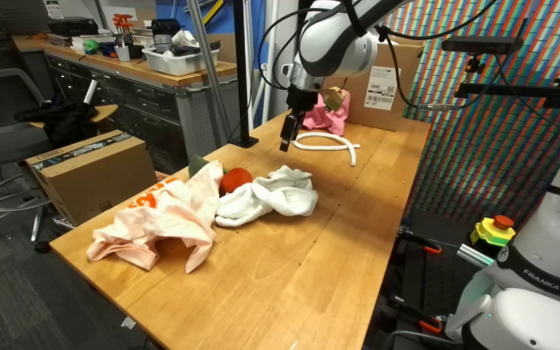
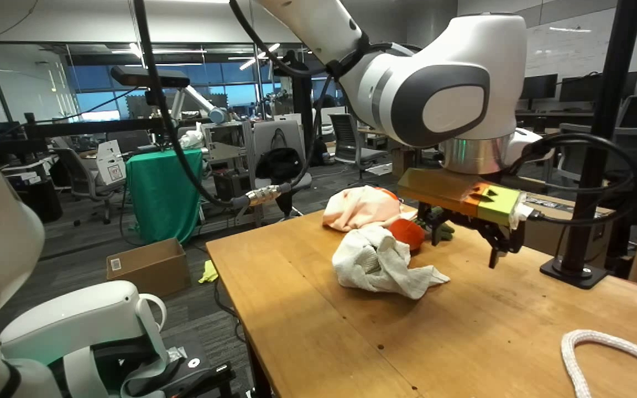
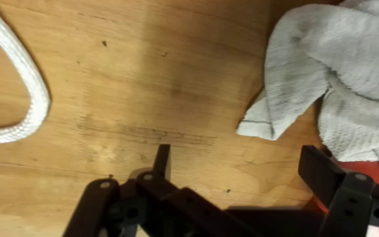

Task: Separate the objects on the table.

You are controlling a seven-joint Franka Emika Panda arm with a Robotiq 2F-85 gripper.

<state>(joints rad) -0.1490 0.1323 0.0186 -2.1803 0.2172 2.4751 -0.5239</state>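
Nearest the wrist camera, the gripper [image 3: 235, 156] hung above the worktop [image 3: 183, 85] with its jaws spread, pinching nothing. In that view, well to its left, a white braided rope [image 3: 35, 95] lay by itself; to its right sat a crumpled white cloth [image 3: 308, 69] and, partly hidden behind a jaw, a red rounded object [image 3: 377, 171]. In an exterior view, left of the gripper, a peach cloth [image 1: 178, 214] was bunched with a dark green thing [image 1: 196, 166], the red object and the white cloth; a pink cloth [image 1: 328, 119] lay beyond the gripper to the right. The sorting looked partly done, the step in hand probably being to choose from that cluster. Next, it seemed, the gripper had to shift toward the white cloth's near corner, come down, pinch it and draw it off without dragging the red object. As for writing: far left of the gripper, a carton [image 1: 105, 182] bore tape marks too small to read; the peach cloth's orange lettering [image 1: 149, 198] was lost in folds; to the right, a cardboard box [image 1: 377, 119] wore an illegible white label [image 1: 382, 87]; farthest right, a black band [image 1: 547, 281] on the arm's base [image 1: 557, 223] read FRANKA EMIKA.
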